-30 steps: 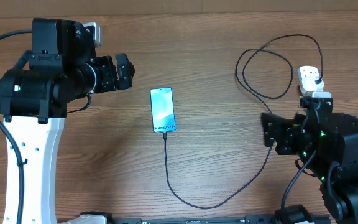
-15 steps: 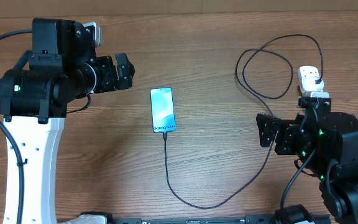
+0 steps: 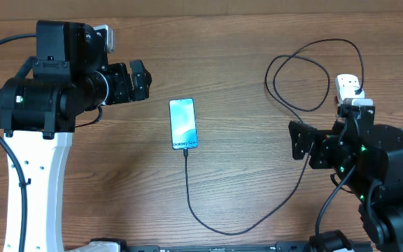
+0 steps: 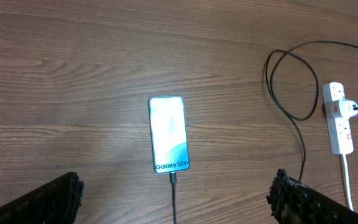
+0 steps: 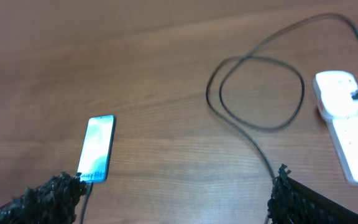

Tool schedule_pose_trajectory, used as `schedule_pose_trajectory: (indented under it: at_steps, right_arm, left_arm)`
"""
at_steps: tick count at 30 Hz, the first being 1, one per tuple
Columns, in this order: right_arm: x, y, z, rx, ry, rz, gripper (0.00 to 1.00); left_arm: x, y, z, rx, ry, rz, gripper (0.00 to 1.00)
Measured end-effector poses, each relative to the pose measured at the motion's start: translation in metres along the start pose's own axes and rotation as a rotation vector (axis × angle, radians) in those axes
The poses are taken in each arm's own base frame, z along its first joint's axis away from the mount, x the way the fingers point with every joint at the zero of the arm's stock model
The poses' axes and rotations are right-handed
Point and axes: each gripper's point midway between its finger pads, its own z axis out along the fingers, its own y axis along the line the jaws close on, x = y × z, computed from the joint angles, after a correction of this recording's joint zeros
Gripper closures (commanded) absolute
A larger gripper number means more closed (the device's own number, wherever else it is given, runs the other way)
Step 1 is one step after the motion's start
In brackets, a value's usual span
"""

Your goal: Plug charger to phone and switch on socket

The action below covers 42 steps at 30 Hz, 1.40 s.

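1. Overhead:
   - The phone (image 3: 182, 124) lies face up mid-worktop (image 3: 236, 63), long axis running far to near, screen lit.
   - The charger (image 3: 187, 178) meets its near short edge, sweeps right in a wide bow, loops, and ends at the socket (image 3: 347, 85).
   - The socket sits at the right edge, long axis also far to near, its near part hidden under the right arm.
   - The right hand (image 3: 294, 142) is plainly the nearer one, but it points left toward the phone, so the socket lies behind and to the far side of its fingertips.
   - The left hand (image 3: 144, 80) hovers well left of the phone, aimed right, far from the socket.

2. Left wrist:
   - Both fingers (image 4: 48, 202) show only at the bottom corners, wide apart, holding nothing.
   - The phone sits centred between them with the connector seemingly seated in its near edge.
   - The socket (image 4: 339, 118) shows in full at the right, a white plug (image 4: 348, 109) in its far outlet and red switch marks beside it.

3. Right wrist:
   - These fingers (image 5: 48, 196) are also spread to the lower corners, empty.
   - The socket (image 5: 350, 127) runs off the right edge, with the phone low on the left.
   - Judging from this, plugging looks done and the switch remains. The right arm would need to swing rightward and bring a fingertip down on the rocker. Whether the rocker is on, I cannot tell.
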Motion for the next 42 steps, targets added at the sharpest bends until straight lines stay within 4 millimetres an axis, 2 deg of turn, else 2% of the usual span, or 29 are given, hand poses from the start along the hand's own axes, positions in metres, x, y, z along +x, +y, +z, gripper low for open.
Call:
schedule_pose_trajectory:
  at_steps: [4,11,15,20,23,34,42]
  right_arm:
    - [0.004,-0.008,0.007,0.002,-0.073,-0.001,0.00]
    - [0.010,-0.018,0.007,-0.028,-0.329,-0.004,0.00]
    - [0.029,-0.023,0.016,-0.048,-0.411,-0.007,0.00]
    - [0.057,-0.031,0.032,-0.058,-0.450,-0.008,0.00]
    - [0.068,-0.037,0.039,-0.059,-0.489,-0.007,0.00]
    - [0.086,-0.054,0.051,-0.037,-0.566,0.023,0.00]
    - [0.088,-0.062,0.057,-0.018,-0.590,0.036,0.00]
  left_arm:
    - [0.000,0.000,0.000,0.000,0.001,0.000,0.00]
    - [0.000,0.000,0.000,0.000,0.001,0.000,0.00]
    - [0.000,0.000,0.000,0.000,0.001,0.000,0.00]
    - [0.000,0.000,0.000,0.000,0.001,0.000,0.00]
    - [0.000,0.000,0.000,0.000,0.001,0.000,0.00]
    - [0.000,0.000,0.000,0.000,0.001,0.000,0.00]
    - [0.000,0.000,0.000,0.000,0.001,0.000,0.00]
